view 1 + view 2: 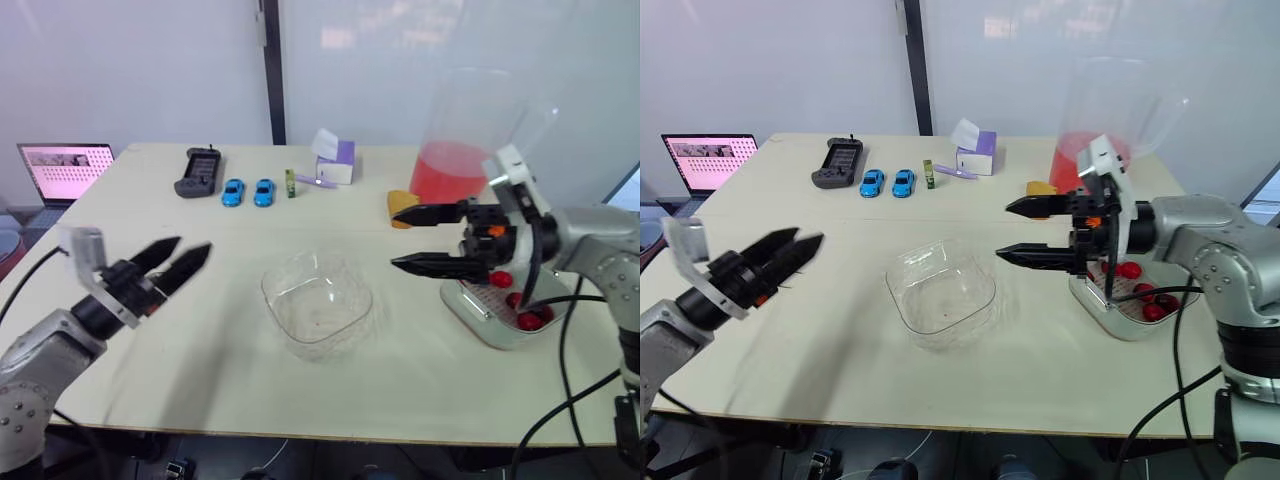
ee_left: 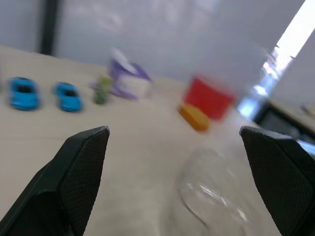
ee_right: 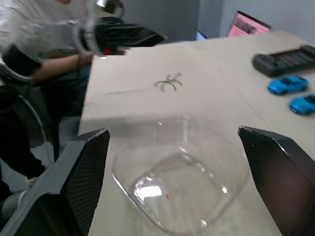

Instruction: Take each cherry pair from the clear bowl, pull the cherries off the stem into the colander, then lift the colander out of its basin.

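Note:
The clear bowl (image 1: 317,300) stands empty in the middle of the table, also seen as the clear bowl (image 3: 182,182) in the right wrist view. At the right, the colander in its white basin (image 1: 470,303) holds several red cherries (image 1: 528,318). My right gripper (image 1: 395,238) hangs open above the table between bowl and colander, holding nothing. My left gripper (image 1: 193,247) is open and bare, in the air left of the bowl. Loose green stems (image 3: 167,83) lie on the table beyond the bowl in the right wrist view.
Along the back stand a big clear jug of red liquid (image 1: 462,140), a purple-and-white box (image 1: 335,160), two blue toy cars (image 1: 248,192) and a dark handheld console (image 1: 199,172). A laptop (image 1: 65,165) sits off the table's left edge. An orange object (image 1: 402,205) lies by the jug.

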Robot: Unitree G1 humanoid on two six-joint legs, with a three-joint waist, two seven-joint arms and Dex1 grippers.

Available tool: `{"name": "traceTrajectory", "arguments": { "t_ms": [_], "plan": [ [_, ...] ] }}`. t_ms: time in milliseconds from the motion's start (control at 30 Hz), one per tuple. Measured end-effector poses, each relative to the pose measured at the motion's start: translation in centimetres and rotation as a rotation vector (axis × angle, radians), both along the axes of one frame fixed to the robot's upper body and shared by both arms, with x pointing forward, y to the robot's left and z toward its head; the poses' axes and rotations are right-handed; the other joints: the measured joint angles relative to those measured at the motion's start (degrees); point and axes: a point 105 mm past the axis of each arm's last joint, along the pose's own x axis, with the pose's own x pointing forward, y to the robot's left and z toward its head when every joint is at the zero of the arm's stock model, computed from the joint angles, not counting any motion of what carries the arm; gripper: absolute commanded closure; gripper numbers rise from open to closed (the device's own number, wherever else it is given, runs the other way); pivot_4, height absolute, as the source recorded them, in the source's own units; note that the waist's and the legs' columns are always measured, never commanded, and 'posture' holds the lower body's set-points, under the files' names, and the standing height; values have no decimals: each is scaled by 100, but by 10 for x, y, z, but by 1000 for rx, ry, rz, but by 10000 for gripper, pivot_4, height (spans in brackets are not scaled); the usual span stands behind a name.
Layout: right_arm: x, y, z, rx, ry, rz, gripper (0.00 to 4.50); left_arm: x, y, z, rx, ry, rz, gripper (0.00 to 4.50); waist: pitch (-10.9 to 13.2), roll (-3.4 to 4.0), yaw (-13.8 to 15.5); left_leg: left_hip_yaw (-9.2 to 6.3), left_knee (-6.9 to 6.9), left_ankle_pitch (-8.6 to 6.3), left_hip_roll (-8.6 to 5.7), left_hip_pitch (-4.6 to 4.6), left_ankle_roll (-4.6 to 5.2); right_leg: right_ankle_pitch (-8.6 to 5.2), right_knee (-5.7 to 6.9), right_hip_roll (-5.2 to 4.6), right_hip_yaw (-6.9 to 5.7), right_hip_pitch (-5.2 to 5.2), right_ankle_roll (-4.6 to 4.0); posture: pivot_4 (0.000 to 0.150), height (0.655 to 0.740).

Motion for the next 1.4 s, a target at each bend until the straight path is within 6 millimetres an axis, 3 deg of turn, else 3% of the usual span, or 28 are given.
{"name": "traceTrajectory", "arguments": {
  "t_ms": [100, 200, 333, 500, 567, 633, 767, 867, 1100, 1200, 1400],
  "plan": [
    [4, -33, -19, -95, 40, -152, 0, -13, -4, -20, 191, 74, -160, 235, 0, -4, -3, 2, -4, -2, 3, 0, 3, -2, -5, 5, 2, 0, -2, 1500, 7400],
    [-1, -77, -49, -152, 147, -313, 0, -26, 0, -23, 286, 108, -289, 235, 2, -4, 31, 11, -4, -3, 3, -4, 6, -2, -7, 1, 6, -4, -2, 1500, 7400],
    [-27, -137, -74, -158, 262, -522, 0, -39, 18, -19, 367, 132, -369, 235, 4, 7, 30, 20, -4, -6, 2, 0, 10, -2, -9, 0, 12, -1, -1, 1500, 7400],
    [-53, -170, -69, -84, 287, -650, 0, -30, 33, -12, 353, 103, -351, 235, 5, 0, -52, 32, -15, -10, 10, 69, 16, -6, -8, 13, 29, 50, -5, 1500, 7400],
    [-71, -181, -78, -54, 327, -705, 0, -28, 38, -10, 332, 99, -363, 235, 4, -2, -43, 36, -18, -20, 9, 76, 33, -15, -10, 12, 31, 59, -3, 1500, 7400],
    [-93, -189, -91, -37, 388, -766, 0, -28, 48, -21, 302, 153, -367, 235, 3, 4, -16, 50, -18, -32, 7, 81, 52, -24, -11, 9, 41, 59, 2, 1500, 7400],
    [-119, -192, -92, -87, 406, -826, 0, -29, 55, -33, 290, 211, -375, 235, 3, -4, -47, 55, -15, -32, 9, 87, 52, -24, -11, 9, 46, 65, 2, 1500, 7400],
    [-128, -194, -87, -87, 404, -866, 0, -30, 60, -35, 286, 228, -377, 235, 1, -10, -86, 57, -12, -32, 9, 94, 52, -25, -11, 7, 46, 75, 2, 1500, 7400],
    [-119, -186, -89, -87, 409, -852, 0, -22, 52, -24, 300, 170, -399, 235, -1, -14, -128, 58, -13, -32, 9, 94, 52, -26, -11, 4, 47, 76, 4, 1500, 7400],
    [-103, -168, -77, -92, 376, -767, 0, -21, 37, -24, 281, 147, -444, 235, 0, -14, -154, 57, -12, -32, 10, 94, 52, -25, -9, 6, 47, 76, 5, 1500, 7400],
    [-68, -106, -41, -116, 274, -512, 0, -27, 1, -2, 311, 30, -581, 235, 1, -12, -144, 56, -11, -32, 11, 90, 52, -24, -9, 3, 45, 75, 5, 1500, 7400]
  ]
}}
